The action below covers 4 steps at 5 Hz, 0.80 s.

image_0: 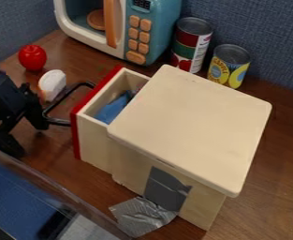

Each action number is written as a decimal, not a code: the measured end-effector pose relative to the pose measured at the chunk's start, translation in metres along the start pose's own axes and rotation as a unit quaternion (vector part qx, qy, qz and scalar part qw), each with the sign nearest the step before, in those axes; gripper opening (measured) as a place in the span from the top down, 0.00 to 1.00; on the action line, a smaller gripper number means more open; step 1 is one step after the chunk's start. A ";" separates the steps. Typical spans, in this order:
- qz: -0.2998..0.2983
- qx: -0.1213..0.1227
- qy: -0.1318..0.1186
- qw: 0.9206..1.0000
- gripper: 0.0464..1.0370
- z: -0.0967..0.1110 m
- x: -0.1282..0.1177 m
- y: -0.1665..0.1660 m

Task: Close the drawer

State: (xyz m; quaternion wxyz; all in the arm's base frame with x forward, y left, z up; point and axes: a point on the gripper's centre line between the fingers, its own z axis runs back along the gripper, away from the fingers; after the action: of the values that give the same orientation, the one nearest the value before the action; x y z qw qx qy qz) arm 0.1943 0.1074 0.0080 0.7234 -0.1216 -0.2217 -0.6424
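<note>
A pale wooden cabinet [198,122] stands in the middle, its drawer [96,143] pulled out toward the left. The drawer has a red front [76,133] and a black bar handle [62,102]. Something blue [113,108] lies inside it, partly covered by the cabinet top. At the left edge, the black gripper [26,135] is open just left of the handle, its two fingers spread apart. One finger is very close to the handle's lower end; whether they touch I cannot tell.
Behind are a toy microwave [164,28] and two cans [191,44]. A red toy [32,57] and a white object [52,84] sit beyond the handle. A clear-walled bin [54,190] occupies the lower left. Silver tape [142,216] runs from cabinet to table.
</note>
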 end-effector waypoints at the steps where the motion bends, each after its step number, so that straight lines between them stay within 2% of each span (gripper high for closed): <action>1: -0.002 0.001 -0.006 1.000 0.04 -0.001 0.004 0.003; 2: -0.008 0.004 -0.007 1.000 0.04 0.000 0.008 0.012; 4: 0.002 -0.007 -0.023 1.000 0.04 -0.003 0.019 0.029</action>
State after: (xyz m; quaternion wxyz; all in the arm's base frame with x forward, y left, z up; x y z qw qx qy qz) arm 0.2251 0.0937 0.0179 0.7183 -0.1420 -0.2340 -0.6396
